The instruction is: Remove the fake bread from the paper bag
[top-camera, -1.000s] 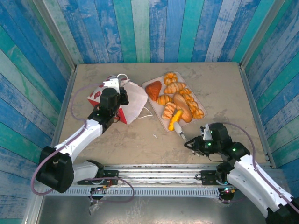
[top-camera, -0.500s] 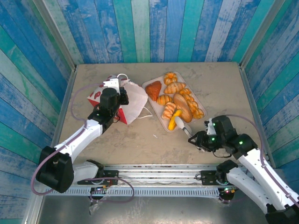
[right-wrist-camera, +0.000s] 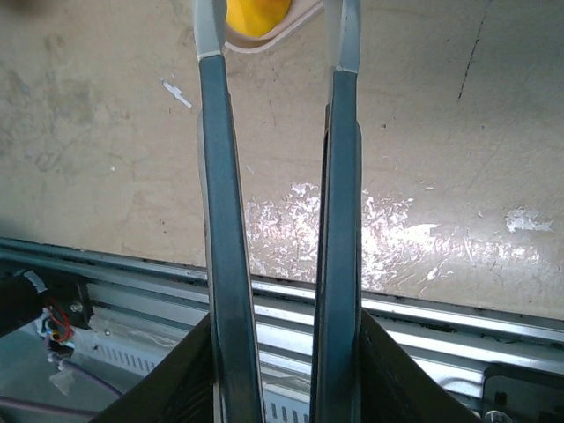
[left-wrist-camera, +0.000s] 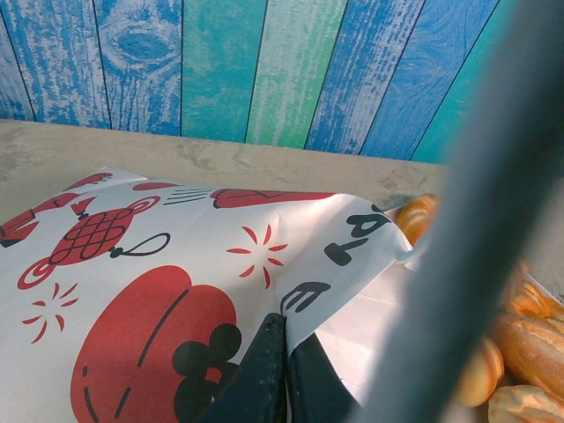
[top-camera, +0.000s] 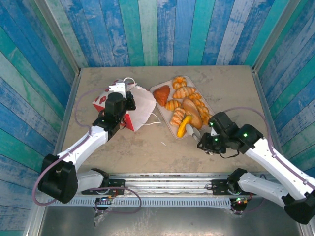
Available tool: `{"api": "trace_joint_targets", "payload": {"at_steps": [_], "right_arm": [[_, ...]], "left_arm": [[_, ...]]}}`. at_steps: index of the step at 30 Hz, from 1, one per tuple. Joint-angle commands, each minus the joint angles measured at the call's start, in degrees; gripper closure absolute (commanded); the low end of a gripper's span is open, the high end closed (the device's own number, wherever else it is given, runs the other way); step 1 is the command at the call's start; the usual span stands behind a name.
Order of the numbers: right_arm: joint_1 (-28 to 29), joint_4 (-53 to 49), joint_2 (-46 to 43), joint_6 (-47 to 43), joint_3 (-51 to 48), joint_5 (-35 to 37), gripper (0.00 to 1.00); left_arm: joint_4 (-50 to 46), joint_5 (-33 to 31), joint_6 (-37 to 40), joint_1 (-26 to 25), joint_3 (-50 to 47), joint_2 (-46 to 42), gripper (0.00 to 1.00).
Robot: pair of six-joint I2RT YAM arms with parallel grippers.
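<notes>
1. On the left half of the table, the paper bag lies on its side with its mouth turned toward the tray. Your left gripper is pinched tight on the edge of that mouth. I judge this grip is there to pin the bag so it cannot slide while the other arm works.
2. The fake bread is crowded on the tray just right of the bag, out of the bag altogether. A yellow piece sits at the tray's near corner.
3. Your right gripper hangs well above bare table, its tips just short of that corner. The jaws stand a narrow gap apart with nothing between them, so this arm carries nothing.
4. You cannot see inside the bag from any view. It looks flat, so I judge little or nothing is left in it.
5. If you reach in again, widen the right jaws first. Hold the left pinch, or the light paper may drag along with the fingers.
</notes>
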Motion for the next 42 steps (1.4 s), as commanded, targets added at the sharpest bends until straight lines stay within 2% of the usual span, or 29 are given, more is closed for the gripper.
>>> {"api": "trace_joint_targets", "payload": {"at_steps": [1,10,20,42], "right_arm": [[1.78,-1.51,3.19,2.06,3.21,4.73,0.64],[5.84,-3.01,11.45,4.01,9.5,8.19,0.64],[8.09,-3.02,16.51,4.63,11.71,9.17,0.62],[8.66,-3.39,19.53,3.76,14.45,9.94,0.59]], "left_arm": [[0.54,1.34,-0.98,-0.22,-0.65,-0.63,0.93],[1.49,2.05,-0.06,-0.22,-1.39,-0.75,0.93],[2.34,2.13,0.38,-0.22,-1.64,0.15,0.93],[2.62,2.26,0.62,-0.22,-1.84,0.92,0.93]]}}
